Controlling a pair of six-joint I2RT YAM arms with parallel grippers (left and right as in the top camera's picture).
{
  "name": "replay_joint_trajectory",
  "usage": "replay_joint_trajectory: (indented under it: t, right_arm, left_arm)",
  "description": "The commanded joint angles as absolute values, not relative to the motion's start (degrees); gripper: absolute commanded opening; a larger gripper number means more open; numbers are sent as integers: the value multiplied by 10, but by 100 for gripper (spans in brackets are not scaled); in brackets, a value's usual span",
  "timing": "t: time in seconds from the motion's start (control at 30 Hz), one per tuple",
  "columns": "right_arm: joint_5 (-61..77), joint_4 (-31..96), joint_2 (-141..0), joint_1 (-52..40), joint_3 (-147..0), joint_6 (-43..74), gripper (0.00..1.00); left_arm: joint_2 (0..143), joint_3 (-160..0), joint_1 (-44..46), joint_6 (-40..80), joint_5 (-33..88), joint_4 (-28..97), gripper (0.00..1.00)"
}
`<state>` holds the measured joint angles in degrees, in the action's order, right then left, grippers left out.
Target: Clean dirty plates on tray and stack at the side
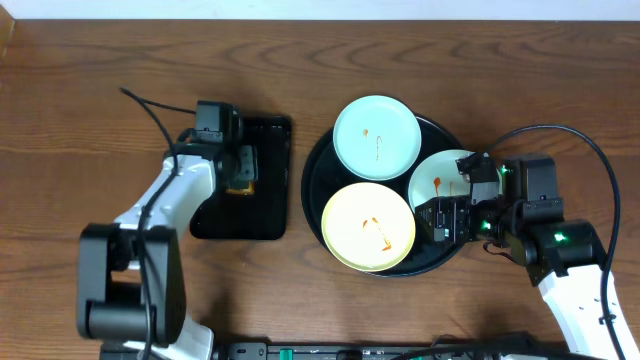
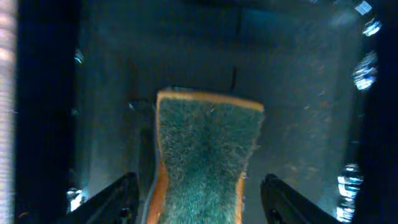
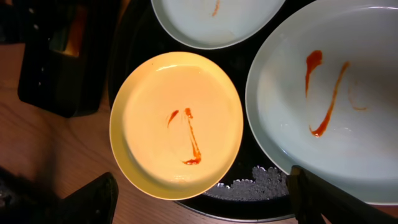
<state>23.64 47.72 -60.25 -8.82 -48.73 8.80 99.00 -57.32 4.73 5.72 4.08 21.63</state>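
The round black tray (image 1: 312, 172) holds three dirty plates. A mint one (image 1: 375, 137) lies at the back, a yellow one (image 1: 368, 227) at the front, and a second mint one (image 1: 445, 172) to the right. All three carry orange-red sauce streaks. My right gripper (image 1: 450, 215) hovers open over the tray's right front. In its wrist view the yellow plate (image 3: 177, 124) and the right mint plate (image 3: 329, 93) lie below the right gripper (image 3: 202, 205). My left gripper (image 2: 202, 202) stands open astride a green sponge (image 2: 208, 149) with orange sides, with a gap on each side.
A smaller rectangular black tray (image 1: 270, 180) sits left of the round one, with the left gripper (image 1: 240, 175) and the sponge over it. Bare wood tabletop (image 1: 90, 110) spreads to the far left and along the back. Light glints off the round tray's floor.
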Motion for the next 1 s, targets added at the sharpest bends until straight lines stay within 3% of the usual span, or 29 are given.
replay_joint_trajectory:
  t: [0.0,0.1,0.2,0.23,0.27,0.7,0.97]
  right_arm:
    - [234,476,-603,-92,-498,94,85]
    - [234,476,-603,-92,-498,94,84]
    - [234,475,-603,-92,-498,94,84]
    - [234,475,-603,-92,-498,94,84]
    - [234,475,-603,-92,-498,94,84]
    - [225,475,-603,-92,-498,94,84]
    - [225,481,-604,-92,-498,94,85]
  left_arm:
    - [1010,-583,49,50,38,215,57]
    - [1018,-583,50,50,40,215,49]
    - [1019,-583,50,50,40,215,23]
    - [1019,-583,50,50,40,215,10]
    - [1019,-583,50,50,40,218,8]
    - [873,-602,50,78,40,261,7]
    - [919,-585,50,96,40,269,8]
